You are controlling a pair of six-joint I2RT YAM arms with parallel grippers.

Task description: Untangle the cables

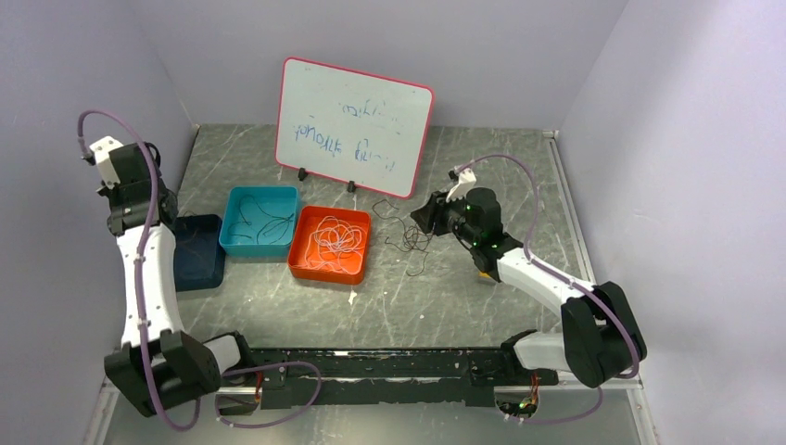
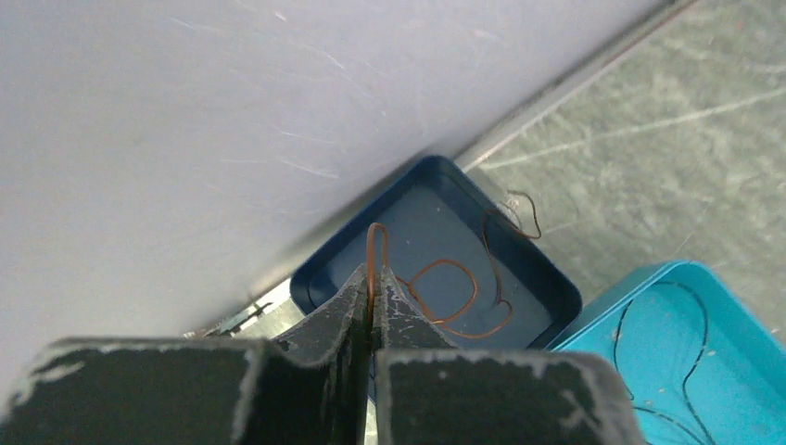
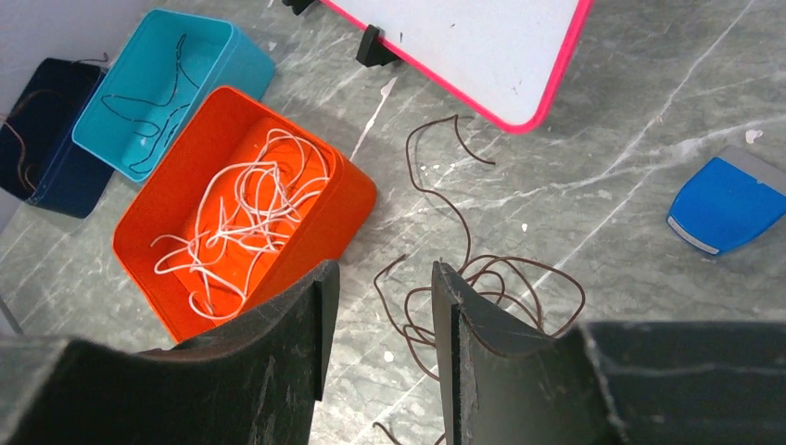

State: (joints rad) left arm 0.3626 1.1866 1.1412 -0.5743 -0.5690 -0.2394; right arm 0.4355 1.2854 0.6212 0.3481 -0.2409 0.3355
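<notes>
Grey marbled table (image 1: 445, 297) carries a loose tangle of thin dark-brown cables (image 3: 505, 271) beneath the half-open right end effector (image 3: 383, 278), while the closed left end effector (image 2: 371, 306) pinches a thin reddish wire (image 2: 374, 243) over the dark blue plastic tray (image 2: 556, 287); such light, limp, springy strands are probably best taken at a free end.

We take this for a robotics lab test cell: plain lilac walls (image 1: 56, 65) box in a grey marbled table (image 1: 436, 301) holding a scribbled whiteboard (image 1: 354, 128) and coloured plastic bins (image 1: 262, 192).
</notes>
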